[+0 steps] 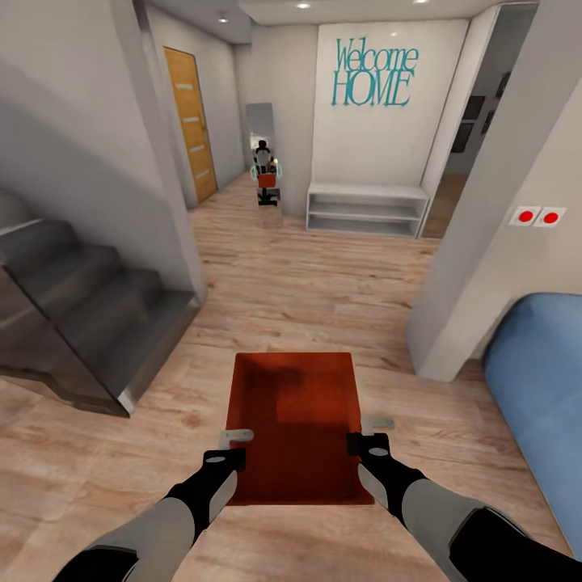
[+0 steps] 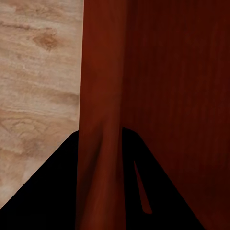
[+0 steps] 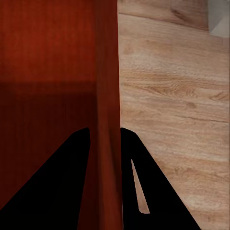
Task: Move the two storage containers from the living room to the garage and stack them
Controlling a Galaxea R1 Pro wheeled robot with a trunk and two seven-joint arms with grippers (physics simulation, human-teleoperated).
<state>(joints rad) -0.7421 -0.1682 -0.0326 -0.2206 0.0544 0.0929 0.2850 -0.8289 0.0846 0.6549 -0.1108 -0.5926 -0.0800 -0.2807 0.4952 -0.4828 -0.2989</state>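
Container: one orange-red storage container, open-topped and empty, is held level in front of the robot above the wood-plank floor, low and central in the head view.
Left claw: the left claw pinches the container's left wall; in the left wrist view the thin wall runs between the two dark fingers.
Right claw: the right claw pinches the container's right wall; in the right wrist view the wall sits between the fingers.
Room: a hallway with white walls lies ahead.
Left side: dark grey stairs; beyond them, an oak door with frosted strips.
Far wall: teal "Welcome HOME" lettering above a low white shelf unit; a tall mirror stands just beside the unit.
Right side: a blue upholstered piece at the edge; two red buttons on the wall above it.
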